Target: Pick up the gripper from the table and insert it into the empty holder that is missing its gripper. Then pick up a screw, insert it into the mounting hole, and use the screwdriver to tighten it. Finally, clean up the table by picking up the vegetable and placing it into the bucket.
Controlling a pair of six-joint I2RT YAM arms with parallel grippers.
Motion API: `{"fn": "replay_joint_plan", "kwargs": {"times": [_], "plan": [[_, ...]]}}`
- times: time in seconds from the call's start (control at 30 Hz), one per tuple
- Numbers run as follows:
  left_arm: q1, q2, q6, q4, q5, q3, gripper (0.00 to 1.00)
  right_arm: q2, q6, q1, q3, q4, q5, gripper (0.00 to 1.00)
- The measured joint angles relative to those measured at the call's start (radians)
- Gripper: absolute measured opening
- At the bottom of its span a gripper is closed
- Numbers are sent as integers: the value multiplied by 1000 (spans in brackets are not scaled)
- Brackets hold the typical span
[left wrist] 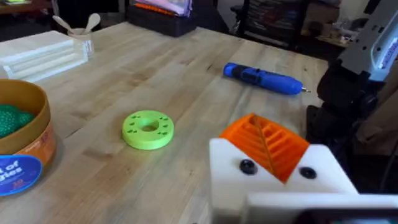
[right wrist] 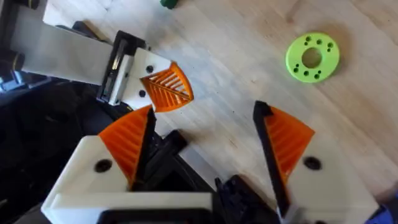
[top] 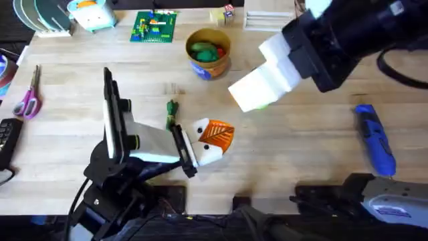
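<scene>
1. The pale wooden desk (top: 301, 167) carries everything.
2. The right hand (right wrist: 205, 140), white mounts with orange ribbed pads, hangs above the desk with its fingers spread apart and nothing between them.
3. The left hand (top: 212, 140) lies low over the desk beneath the right hand; both white fingers show, their orange ribbed tips closed together.
4. The short round tan cardboard bucket (top: 208, 52) with a blue mark stands beyond the left hand, with green and red toy food inside.
5. The blue pen-shaped screwdriver (top: 376, 140) lies on the desk well off to the right of both hands.
6. The flat lime-green round disc (left wrist: 148, 129) lies under the right hand, between the bucket and the screwdriver.
7. The slim dark-green toy vegetable (top: 171, 112) lies just beside the left hand, on its far left side.
</scene>
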Motion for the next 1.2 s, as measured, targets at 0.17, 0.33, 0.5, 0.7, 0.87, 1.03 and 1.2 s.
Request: {"fn": "replay_joint_plan", "kwargs": {"times": [0.17, 0.33, 0.5, 0.7, 0.87, 1.03, 1.2], "plan": [[0, 0, 0, 0, 0, 0, 6, -2, -22, 0, 0, -35, 0, 929], [0, 0, 0, 0, -1, 0, 6, -6, -53, -19, 0, -97, -1, 929], [0, 0, 0, 0, -1, 0, 6, -37, -102, -62, -1, -129, -19, 932], [0, 0, 0, 0, -4, 0, 6, -215, -143, -259, -133, -140, -14, 932], [0, 0, 0, 0, -5, 0, 6, -414, -154, -527, -394, -38, 7, 933], [0, 0, 0, 0, -5, 0, 6, -493, -157, -789, -674, 179, 91, 934], [0, 0, 0, 0, -5, 0, 6, -449, -185, -959, -848, 267, 148, 935]]}}
